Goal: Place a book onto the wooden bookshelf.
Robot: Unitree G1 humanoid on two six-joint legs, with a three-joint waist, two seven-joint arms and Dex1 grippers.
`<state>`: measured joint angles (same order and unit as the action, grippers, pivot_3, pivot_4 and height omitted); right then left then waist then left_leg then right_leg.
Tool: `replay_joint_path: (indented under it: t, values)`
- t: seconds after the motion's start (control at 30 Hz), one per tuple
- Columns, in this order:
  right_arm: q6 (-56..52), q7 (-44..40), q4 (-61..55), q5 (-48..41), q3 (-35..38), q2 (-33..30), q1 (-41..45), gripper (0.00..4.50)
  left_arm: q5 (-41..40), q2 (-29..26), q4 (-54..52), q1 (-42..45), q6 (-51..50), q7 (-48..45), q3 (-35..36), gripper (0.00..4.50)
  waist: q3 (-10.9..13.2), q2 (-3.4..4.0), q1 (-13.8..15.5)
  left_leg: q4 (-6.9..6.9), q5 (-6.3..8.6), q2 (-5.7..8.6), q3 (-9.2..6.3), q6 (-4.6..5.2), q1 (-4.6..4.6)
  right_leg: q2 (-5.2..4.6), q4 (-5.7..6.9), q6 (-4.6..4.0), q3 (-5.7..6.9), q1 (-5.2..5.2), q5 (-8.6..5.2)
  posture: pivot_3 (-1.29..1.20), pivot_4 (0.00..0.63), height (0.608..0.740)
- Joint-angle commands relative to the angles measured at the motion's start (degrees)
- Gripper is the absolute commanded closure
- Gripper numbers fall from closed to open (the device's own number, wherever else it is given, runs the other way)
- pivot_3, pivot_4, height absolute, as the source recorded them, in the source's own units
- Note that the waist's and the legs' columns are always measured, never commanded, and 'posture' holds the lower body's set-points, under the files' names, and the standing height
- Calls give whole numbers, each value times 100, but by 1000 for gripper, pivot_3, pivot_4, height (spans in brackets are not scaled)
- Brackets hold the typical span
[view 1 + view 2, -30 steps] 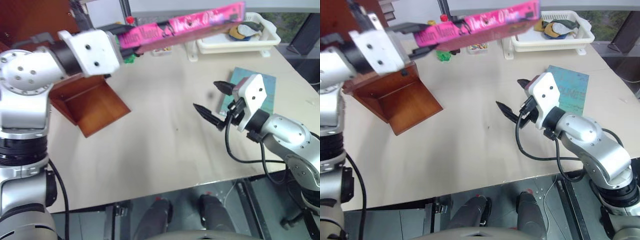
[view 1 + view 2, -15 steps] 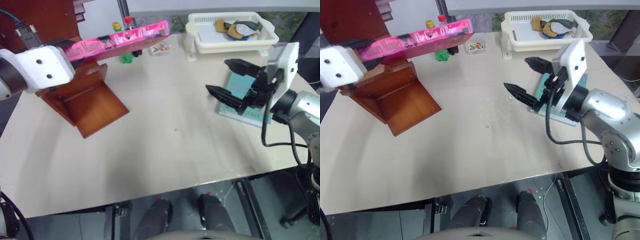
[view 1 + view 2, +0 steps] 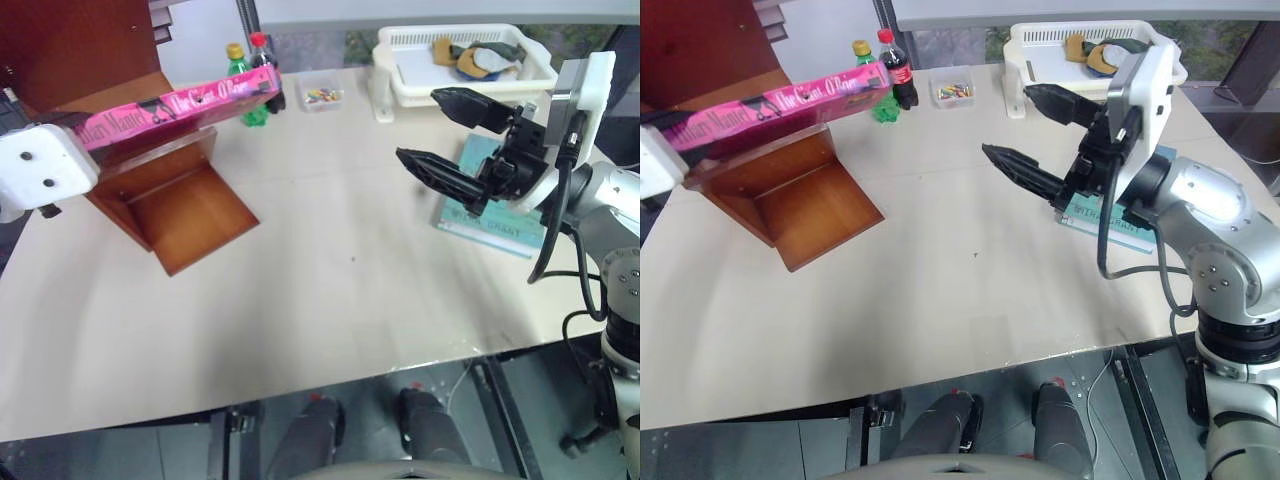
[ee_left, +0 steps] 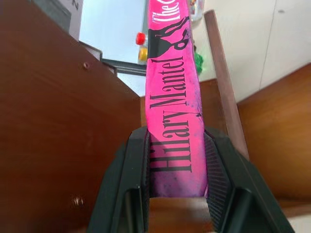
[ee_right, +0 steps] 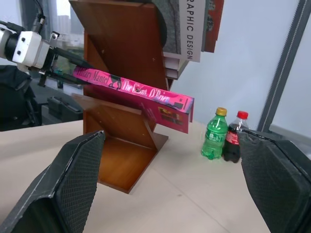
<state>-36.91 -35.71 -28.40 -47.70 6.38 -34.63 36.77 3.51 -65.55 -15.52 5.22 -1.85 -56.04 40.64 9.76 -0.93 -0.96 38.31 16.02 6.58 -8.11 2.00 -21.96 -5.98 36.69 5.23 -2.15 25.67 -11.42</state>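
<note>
My left gripper [image 4: 176, 136] is shut on the spine end of the bright pink book [image 3: 170, 105]. The book is held nearly level, spine up, and reaches over the lower open compartment of the reddish-brown wooden bookshelf [image 3: 170, 205]. Its far end pokes past the shelf's side board toward the bottles. In the right wrist view the book [image 5: 131, 90] crosses the front of the bookshelf [image 5: 121, 34]. My right gripper [image 3: 418, 125] hangs open above the table's right half with nothing between its fingers.
A thin teal book [image 3: 490, 215] lies flat on the table under my right arm. A white basket [image 3: 470, 70] with cloth items stands at the back right. Two small bottles [image 3: 262, 65] and a clear box [image 3: 322, 96] sit behind the shelf. Other books [image 5: 192, 29] fill its upper compartment.
My left arm has carried the pink book left and down, from above the table's middle to over the bookshelf. My right gripper has risen and stays open.
</note>
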Motion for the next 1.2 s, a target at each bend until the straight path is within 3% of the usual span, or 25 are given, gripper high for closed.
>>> replay_joint_path:
  t: [0.03, 0.63, 0.73, 0.87, 1.03, 1.2]
  values:
    - [17, -41, -283, -270, 262, -78, 99, 0, -190, -17, 100, -293, 147, -322, 658, 3449, 0, 1, -7, 0, 0, 0, 0, 0, 1, 0, 1, 0, -1, 0, 0, 0, 150, 740]
    - [115, -320, -335, -68, 209, -326, -85, 0, -294, -123, 1172, -972, 948, -169, 784, 3449, -3, 15, -162, -10, 2, -21, 33, 0, 24, 13, 7, -6, -31, 0, 4, 0, 150, 740]
    - [173, -414, -365, 11, 216, -372, -186, 0, -397, -32, 1187, -970, 1024, -90, 812, 2415, -1, 23, -160, -10, 2, -31, 37, 0, 26, 19, 8, -10, -33, 0, 7, 0, 150, 740]
    - [235, -445, -340, 4, 228, -345, -203, 0, -618, 175, 1239, -1121, 1167, -98, 1104, 637, 0, 21, -131, -5, 3, -35, 35, 0, 18, 20, 5, -12, -26, 1, 9, 0, 150, 740]
    - [350, -615, -188, 28, 202, -336, -174, 0, -1317, 583, 980, -1431, 1218, -372, 1650, 637, 0, 21, -121, -4, 7, -33, 34, 4, 13, 17, -4, -13, -24, 0, 10, 0, 150, 740]
    - [409, -751, -64, 23, 177, -299, -137, 0, -2730, 1018, 159, -1878, -276, -621, 2398, 637, 0, 19, -119, -3, 8, -34, 32, 4, 11, 16, -7, -13, -21, -1, 10, 0, 150, 740]
